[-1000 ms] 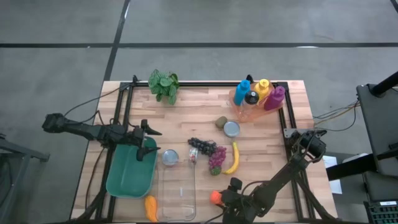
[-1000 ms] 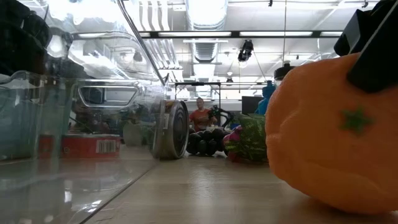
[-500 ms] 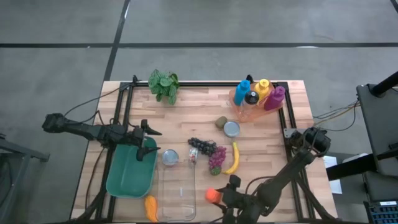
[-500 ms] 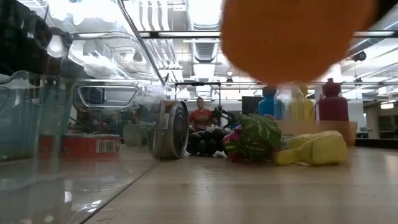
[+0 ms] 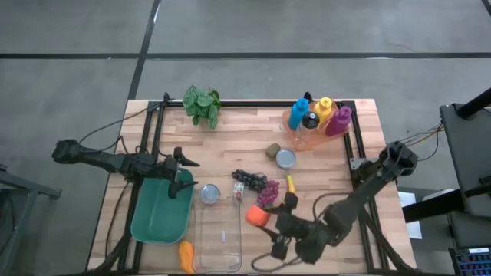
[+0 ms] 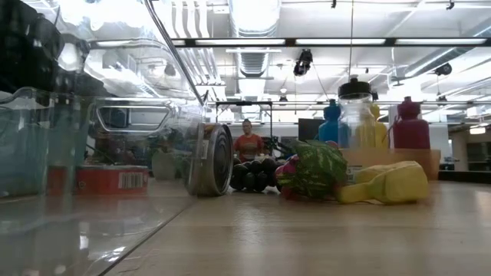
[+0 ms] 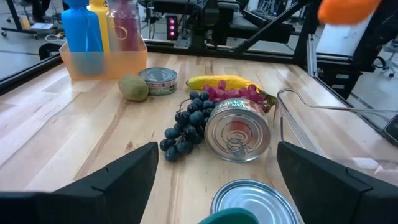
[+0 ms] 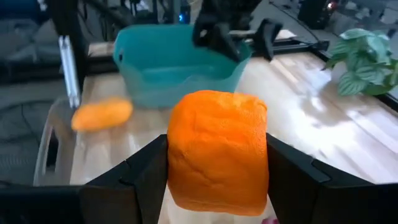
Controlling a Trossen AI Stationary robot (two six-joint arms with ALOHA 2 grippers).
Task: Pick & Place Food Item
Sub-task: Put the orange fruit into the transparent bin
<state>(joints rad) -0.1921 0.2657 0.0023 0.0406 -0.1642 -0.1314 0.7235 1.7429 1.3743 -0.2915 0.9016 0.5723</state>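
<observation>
Jaws on the left gripper (image 5: pixel 181 170) are spread wide with nothing in them, sitting over the teal bin's (image 5: pixel 157 218) far rim; the clear container (image 5: pixel 219 234) is just beside it. Right gripper (image 5: pixel 265 218) is clamped on the orange (image 5: pixel 257 217), lifted off the table near the container's right edge, with bare wood along the near edge.

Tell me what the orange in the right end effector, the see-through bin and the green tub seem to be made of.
The orange: probably soft foam or plastic with a matte, dimpled skin; it looks squared off between the right end effector's fingers. The see-through bin: clear hard plastic, glossy, with the wood showing through. The green tub: opaque teal plastic, smooth with a soft sheen.
</observation>
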